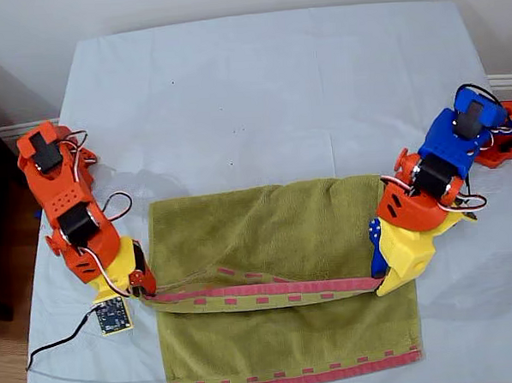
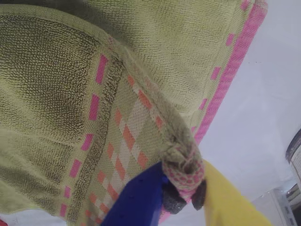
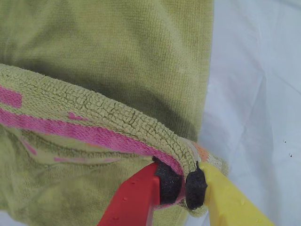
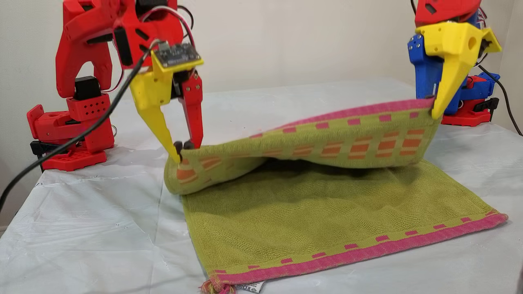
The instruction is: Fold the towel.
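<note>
The olive-green towel (image 1: 275,229) lies on the white sheet, one pink-banded end lifted and stretched between both grippers above the flat half. My first gripper (image 1: 383,281), blue and yellow, is shut on one corner of that end (image 2: 184,197) at the exterior view's right, held high in the other view (image 4: 433,110). My second gripper (image 1: 144,292), red and yellow, is shut on the other corner (image 3: 182,184) at the exterior view's left, lower down (image 4: 184,146). The towel's other pink band (image 4: 367,249) and white tag (image 4: 249,287) rest flat near the table's front.
A white sheet (image 1: 260,97) covers the table. The orange arm's base (image 4: 69,130) stands at the other view's left, the blue arm's base (image 4: 470,102) at its right. A black cable (image 4: 69,143) hangs from the second gripper's camera board.
</note>
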